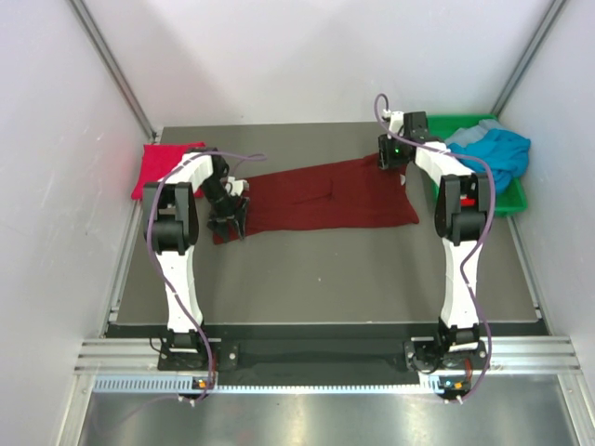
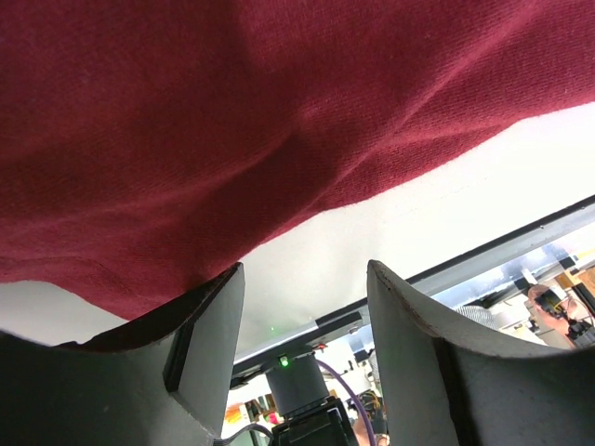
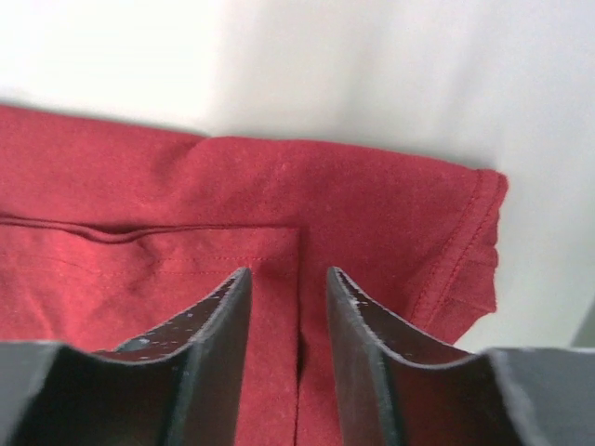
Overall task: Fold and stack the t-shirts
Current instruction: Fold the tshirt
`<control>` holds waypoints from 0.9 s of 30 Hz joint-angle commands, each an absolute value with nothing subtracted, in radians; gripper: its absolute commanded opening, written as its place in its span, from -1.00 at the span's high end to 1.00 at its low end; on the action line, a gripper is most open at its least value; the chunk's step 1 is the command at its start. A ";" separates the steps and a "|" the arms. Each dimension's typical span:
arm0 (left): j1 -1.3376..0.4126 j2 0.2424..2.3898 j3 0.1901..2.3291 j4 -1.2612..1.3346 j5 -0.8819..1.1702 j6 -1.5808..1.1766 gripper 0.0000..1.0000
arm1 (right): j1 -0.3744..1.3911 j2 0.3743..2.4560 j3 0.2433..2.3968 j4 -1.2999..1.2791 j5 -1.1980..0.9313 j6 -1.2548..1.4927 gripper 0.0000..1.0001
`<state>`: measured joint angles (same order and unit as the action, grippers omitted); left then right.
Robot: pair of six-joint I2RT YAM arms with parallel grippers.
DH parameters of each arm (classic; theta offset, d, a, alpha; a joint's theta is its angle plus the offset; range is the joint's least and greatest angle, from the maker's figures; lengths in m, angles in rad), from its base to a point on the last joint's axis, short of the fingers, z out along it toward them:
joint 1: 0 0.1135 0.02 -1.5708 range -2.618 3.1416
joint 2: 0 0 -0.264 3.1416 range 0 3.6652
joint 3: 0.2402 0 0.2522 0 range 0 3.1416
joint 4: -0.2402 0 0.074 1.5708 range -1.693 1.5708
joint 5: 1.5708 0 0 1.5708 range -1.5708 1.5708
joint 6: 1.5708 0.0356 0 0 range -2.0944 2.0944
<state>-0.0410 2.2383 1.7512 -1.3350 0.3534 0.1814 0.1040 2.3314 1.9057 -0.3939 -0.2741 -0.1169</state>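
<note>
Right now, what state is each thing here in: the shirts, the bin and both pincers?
maroon t-shirt: laid out lengthwise in the middle, partly folded.
crimson t-shirt: folded, at the far left.
teal-blue and grey-blue t-shirts: crumpled in the green bin.
green bin: upright, far right, occupied.
left pincer: open, at the maroon t-shirt's left end.
right pincer: fingers close together on its far right corner; grip unclear.

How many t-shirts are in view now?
4: dark maroon cloth shirt spread mid-table, bright red folded shirt far left, teal-blue and grey-blue shirts in the green plastic bin; more may hide beneath.
</note>
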 commanded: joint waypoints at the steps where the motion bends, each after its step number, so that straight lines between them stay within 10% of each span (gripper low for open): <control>1: -0.048 2.220 1.747 -1.353 0.360 0.179 -0.20 | 0.120 2.336 1.919 -0.394 -0.268 -0.138 0.25; 13: -0.051 2.210 1.736 -1.350 0.351 0.178 -0.20 | 0.118 2.327 1.916 -0.397 -0.294 -0.141 1.00; 27: -0.051 2.215 1.730 -1.345 0.324 0.172 -0.18 | 0.071 2.224 1.901 -0.388 -0.233 -0.137 1.00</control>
<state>-0.0479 2.2383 1.7313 -1.3350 0.3252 0.1772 0.0917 2.3249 1.9041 -0.4133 -0.2615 -0.1371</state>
